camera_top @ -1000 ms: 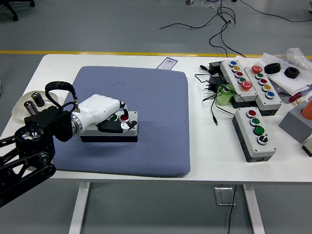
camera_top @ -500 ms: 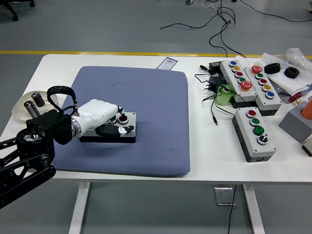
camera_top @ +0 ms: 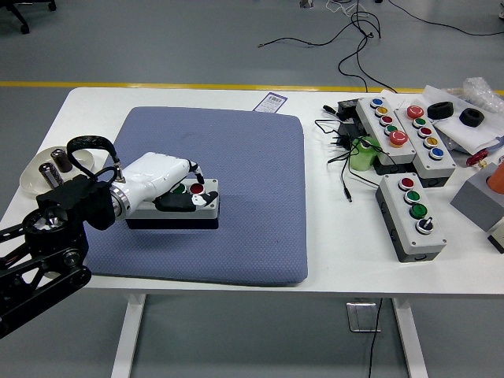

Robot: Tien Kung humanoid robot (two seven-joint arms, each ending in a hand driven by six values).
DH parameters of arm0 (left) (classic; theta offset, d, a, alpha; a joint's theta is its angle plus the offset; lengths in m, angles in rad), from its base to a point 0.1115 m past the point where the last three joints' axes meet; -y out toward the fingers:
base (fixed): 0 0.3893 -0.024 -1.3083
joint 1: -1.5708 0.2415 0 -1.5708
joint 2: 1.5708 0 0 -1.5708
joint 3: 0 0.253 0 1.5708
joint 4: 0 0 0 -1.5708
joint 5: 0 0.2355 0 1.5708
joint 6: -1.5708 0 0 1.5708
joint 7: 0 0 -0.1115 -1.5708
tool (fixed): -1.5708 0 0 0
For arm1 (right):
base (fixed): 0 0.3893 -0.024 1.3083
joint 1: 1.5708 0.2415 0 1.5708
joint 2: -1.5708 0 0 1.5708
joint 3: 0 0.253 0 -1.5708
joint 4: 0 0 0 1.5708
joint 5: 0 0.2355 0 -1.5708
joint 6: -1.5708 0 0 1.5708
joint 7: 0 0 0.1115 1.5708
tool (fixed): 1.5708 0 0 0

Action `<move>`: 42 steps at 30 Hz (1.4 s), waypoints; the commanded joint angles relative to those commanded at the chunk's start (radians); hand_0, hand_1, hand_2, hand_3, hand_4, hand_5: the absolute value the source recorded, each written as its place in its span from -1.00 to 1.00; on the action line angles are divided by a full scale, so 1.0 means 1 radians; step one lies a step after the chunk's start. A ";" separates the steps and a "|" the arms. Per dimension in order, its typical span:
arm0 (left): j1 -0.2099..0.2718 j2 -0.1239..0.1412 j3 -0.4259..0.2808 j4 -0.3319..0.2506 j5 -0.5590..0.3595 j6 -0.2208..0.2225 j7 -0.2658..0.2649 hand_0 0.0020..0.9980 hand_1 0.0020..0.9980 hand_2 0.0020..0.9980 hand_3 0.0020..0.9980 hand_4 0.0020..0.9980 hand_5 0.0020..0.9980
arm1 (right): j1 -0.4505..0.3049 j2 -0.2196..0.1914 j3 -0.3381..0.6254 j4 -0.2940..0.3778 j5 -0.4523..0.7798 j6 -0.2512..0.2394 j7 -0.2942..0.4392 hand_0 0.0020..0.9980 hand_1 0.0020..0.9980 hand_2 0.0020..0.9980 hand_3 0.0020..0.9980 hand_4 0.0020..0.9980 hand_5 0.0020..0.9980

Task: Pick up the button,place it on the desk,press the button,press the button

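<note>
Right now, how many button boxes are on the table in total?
4. One button box lies on the blue mat under the left hand. Two long boxes lie side by side at far right; a shorter one sits nearer. Clutter could hide more.

White table: blue mat centre-left, button boxes right, dish left.

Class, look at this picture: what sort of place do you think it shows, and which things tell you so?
Probably a robotics lab or workshop: a robot's left hand rests on a button box on a blue mat, more push-button boxes sit beside it, and cables trail across the grey floor.
</note>
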 joint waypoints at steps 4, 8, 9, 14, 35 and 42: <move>0.009 -0.008 -0.066 -0.002 -0.056 0.156 -0.050 -0.98 -0.97 -0.74 0.78 0.43 1.00 | -0.001 0.000 -0.001 0.000 0.002 0.000 0.001 0.06 0.31 0.41 0.25 -0.39 -0.70; 0.017 -0.034 -0.141 0.068 -0.224 0.316 -0.186 0.58 0.70 0.74 0.97 0.38 1.00 | -0.002 0.000 -0.004 0.000 0.004 0.001 0.001 0.05 0.31 0.41 0.25 -0.39 -0.70; 0.017 -0.040 -0.152 0.088 -0.263 0.330 -0.223 0.58 0.70 0.74 0.97 0.38 1.00 | -0.002 0.000 -0.003 0.000 0.003 0.001 0.001 0.05 0.31 0.41 0.25 -0.39 -0.70; 0.028 -0.067 -0.193 0.208 -0.471 0.290 -0.428 0.78 0.85 0.94 0.89 0.35 1.00 | 0.000 0.000 -0.006 0.000 0.003 0.001 0.001 0.05 0.31 0.41 0.25 -0.39 -0.70; 0.050 -0.107 -0.322 0.469 -1.356 0.159 -0.531 0.82 0.86 0.87 0.84 0.37 1.00 | 0.007 0.000 -0.007 0.000 -0.010 0.003 0.000 0.04 0.31 0.41 0.25 -0.39 -0.70; 0.046 -0.100 -0.330 0.503 -1.397 0.149 -0.516 0.82 0.86 0.87 0.84 0.29 1.00 | 0.007 0.000 0.001 0.000 -0.021 0.003 -0.001 0.04 0.31 0.41 0.25 -0.39 -0.70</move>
